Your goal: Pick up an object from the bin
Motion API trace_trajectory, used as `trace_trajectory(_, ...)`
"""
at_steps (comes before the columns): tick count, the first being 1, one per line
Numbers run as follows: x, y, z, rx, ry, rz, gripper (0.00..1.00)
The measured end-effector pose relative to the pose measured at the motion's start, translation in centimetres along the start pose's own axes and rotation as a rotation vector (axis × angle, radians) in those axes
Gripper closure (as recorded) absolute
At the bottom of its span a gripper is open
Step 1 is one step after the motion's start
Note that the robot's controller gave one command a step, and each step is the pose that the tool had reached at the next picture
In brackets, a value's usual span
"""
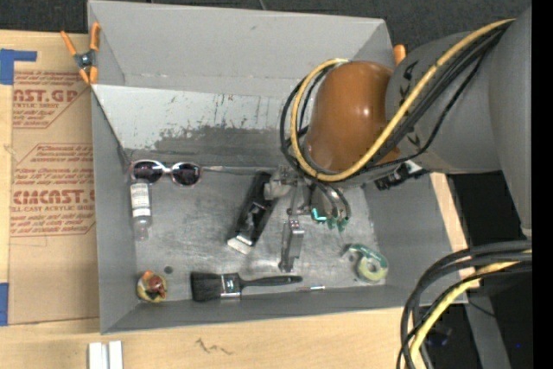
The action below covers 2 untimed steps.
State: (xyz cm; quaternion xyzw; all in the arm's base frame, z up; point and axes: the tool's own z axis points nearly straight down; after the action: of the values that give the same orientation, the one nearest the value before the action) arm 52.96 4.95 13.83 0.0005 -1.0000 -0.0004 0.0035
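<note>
Centrally, toward the near wall of the bin (233,56): black paintbrush (246,283), lying flat, long axis left to right, bristles to the view's left, thin handle ending just below the gripper (291,248). Taken here as the likeliest thing to lift, being nearest; a judgement only, nothing seen held. Hangs over bare floor, pointing down, with the handle's end on the viewer's side; cannot tell whether parted or closed. Calls, probably, for a short shift toward the near wall and a closing line set across the handle, not along it. Just to the view's left of the gripper: black oblong tool (251,216) with a pale end, slanting from upper right to lower left, apart from the brush yet close enough to be nudged. To the right, near the corner: green-and-white tape roll (371,265), well clear. Farther off, along the left side: sunglasses (166,173) under the sloping back wall, small clear bottle (140,207) below them, small orange-and-yellow thing (151,286) in the near left corner. Above, orange wrist cover (350,121) and looped cables (298,112), hiding part of the floor.
</note>
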Motion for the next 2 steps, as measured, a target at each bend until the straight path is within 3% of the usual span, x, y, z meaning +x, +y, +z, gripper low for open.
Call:
trace_trajectory(1, -0.2, 0.0, -0.3, 0.000, -0.007, 0.000, 0.00)
trace_trajectory(2, -4.0, 1.9, 0.9, 0.002, -0.010, -0.372, 0.00)
